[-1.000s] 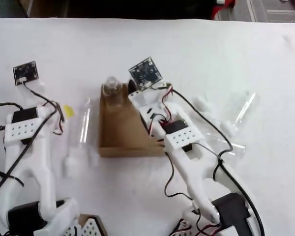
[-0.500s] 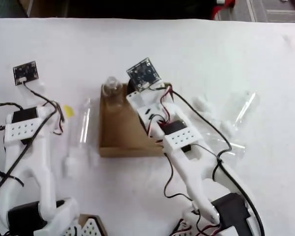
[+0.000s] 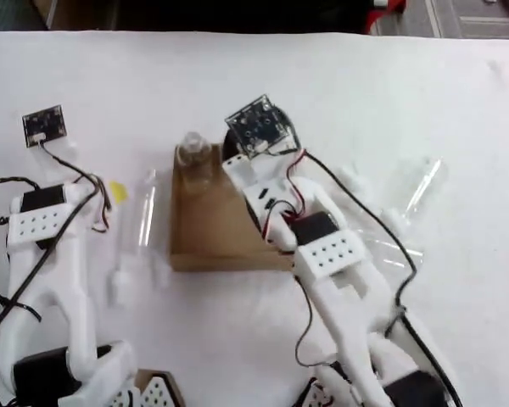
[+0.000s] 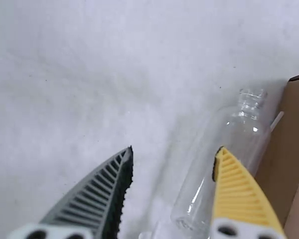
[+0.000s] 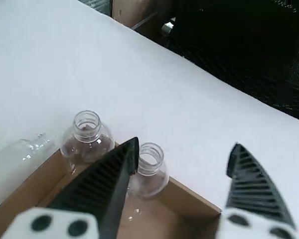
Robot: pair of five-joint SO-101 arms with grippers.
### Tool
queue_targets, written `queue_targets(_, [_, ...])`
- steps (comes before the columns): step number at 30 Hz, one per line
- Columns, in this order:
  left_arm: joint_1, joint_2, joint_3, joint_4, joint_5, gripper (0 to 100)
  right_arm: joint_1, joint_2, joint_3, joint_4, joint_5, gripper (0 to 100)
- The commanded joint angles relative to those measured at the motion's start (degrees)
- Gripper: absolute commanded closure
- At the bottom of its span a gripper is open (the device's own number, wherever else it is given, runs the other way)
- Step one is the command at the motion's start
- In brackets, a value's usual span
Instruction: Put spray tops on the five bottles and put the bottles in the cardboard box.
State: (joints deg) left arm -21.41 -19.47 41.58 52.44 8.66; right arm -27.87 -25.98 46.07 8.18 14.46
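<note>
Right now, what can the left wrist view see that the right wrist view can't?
Left wrist view's own: its grey and yellow pincer, open. Right wrist view's own: its black pincer, open, and two topless bottles standing upright in the cardboard box. Both share: that box and the lying bottle beside it, also topless.

A white table (image 3: pixel 365 93), a red object (image 3: pixel 387 7) beyond it.

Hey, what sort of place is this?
Probably a robotics lab or hobby bench: two white arms with loose wiring, bare camera boards, and a white table with clear bottles and a cardboard box.
</note>
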Motion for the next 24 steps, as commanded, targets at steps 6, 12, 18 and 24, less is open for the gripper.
queue_targets(6, [-0.31, -1.8, -0.44, -0.7, -3.25, 75, 5.85, -25.71, -1.32, 25.98, 0.35, 68.0])
queue_targets(12, [-0.31, -1.8, -3.16, 2.55, -6.33, 75, 15.87, -36.35, 2.81, 38.81, 0.35, 75.0])
queue_targets(18, [-0.31, -1.8, -12.48, 16.79, -13.1, 75, 21.58, -43.47, 19.87, 33.01, -6.77, 96.3])
queue_targets(24, [1.71, -1.71, -21.71, 30.33, -21.71, 75, 21.76, -47.25, 33.23, 20.97, -4.84, 90.6])
